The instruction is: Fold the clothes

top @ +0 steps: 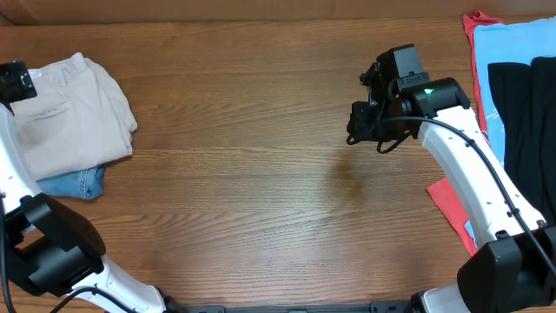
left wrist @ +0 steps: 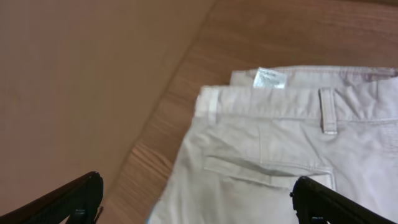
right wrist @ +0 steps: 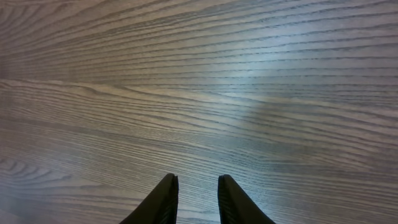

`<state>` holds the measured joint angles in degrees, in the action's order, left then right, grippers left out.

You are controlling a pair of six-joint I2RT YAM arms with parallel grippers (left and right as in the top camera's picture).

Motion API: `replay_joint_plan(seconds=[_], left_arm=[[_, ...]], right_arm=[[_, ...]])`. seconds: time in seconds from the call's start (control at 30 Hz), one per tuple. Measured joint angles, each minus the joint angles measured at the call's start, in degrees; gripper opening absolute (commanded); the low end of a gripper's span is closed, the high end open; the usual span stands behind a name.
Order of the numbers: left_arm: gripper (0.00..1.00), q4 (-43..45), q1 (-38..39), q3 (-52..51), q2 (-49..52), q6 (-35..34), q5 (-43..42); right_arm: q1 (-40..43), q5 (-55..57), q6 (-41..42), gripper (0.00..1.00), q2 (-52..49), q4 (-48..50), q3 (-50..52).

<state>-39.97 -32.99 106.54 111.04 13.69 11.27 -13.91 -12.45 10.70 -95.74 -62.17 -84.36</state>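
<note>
Shorts: beige, folded into a compact bundle at the far left of the table, lying on top of a denim-blue garment whose edge sticks out on the near side.
Shorts detail: the left wrist view shows the waistband with a white label, 2 belt loops and a welt pocket.
Left gripper: above the shorts, fingers spread wide, holding nothing.
Right gripper: over bare wood right of the table's middle, well apart from every garment; its fingers are nearly closed, only a narrow gap between them, with nothing held.
Right edge: a red garment, a light-blue garment on it, and a black garment on top.
</note>
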Motion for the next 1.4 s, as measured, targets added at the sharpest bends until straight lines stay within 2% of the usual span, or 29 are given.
replay_joint_plan(seconds=[0.17, 0.3, 0.37, 0.4, 0.57, 0.87, 1.0, 1.27, 1.4], left_arm=[[1.0, -5.11, 1.49, 0.0, 0.0, -4.52, -7.02], [1.0, -9.49, 4.42, 0.02, 0.0, -9.73, -14.29], [1.0, -11.3, 6.6, 0.02, 0.0, -11.91, -17.42], [1.0, -11.98, 7.82, 0.02, 0.0, -12.55, -18.58], [1.0, -14.86, 16.48, 0.02, 0.0, -14.27, -21.7], [1.0, -19.87, 32.92, 0.02, 0.0, -15.08, -23.96], [1.0, -21.97, 36.3, 0.61, 0.0, -15.32, -23.91], [1.0, -35.19, 40.5, 13.16, -0.28, -17.31, -22.14], [1.0, -38.38, 41.18, 14.73, -2.8, -18.08, -19.61]], right_arm=[[0.0, 0.0, 0.0, 0.26, 0.0, 0.07, 0.0], [0.0, 0.09, 0.26, 0.65, 0.0, 0.28, 0.0], [0.0, 0.02, 0.26, 0.95, 0.0, 0.44, 0.0], [0.0, 0.07, 0.22, 1.0, 0.0, 0.46, 0.0], [0.0, 0.02, -0.22, 1.0, 0.0, 1.49, 0.0], [0.0, 0.98, -2.95, 1.0, 0.0, 11.47, 0.02], [0.02, 5.7, -3.89, 1.0, 0.0, 13.4, 0.02], [0.04, 10.82, -3.21, 1.0, 0.52, 4.66, -3.39], [0.04, 11.43, -1.66, 0.93, 4.52, 3.69, -3.63]])
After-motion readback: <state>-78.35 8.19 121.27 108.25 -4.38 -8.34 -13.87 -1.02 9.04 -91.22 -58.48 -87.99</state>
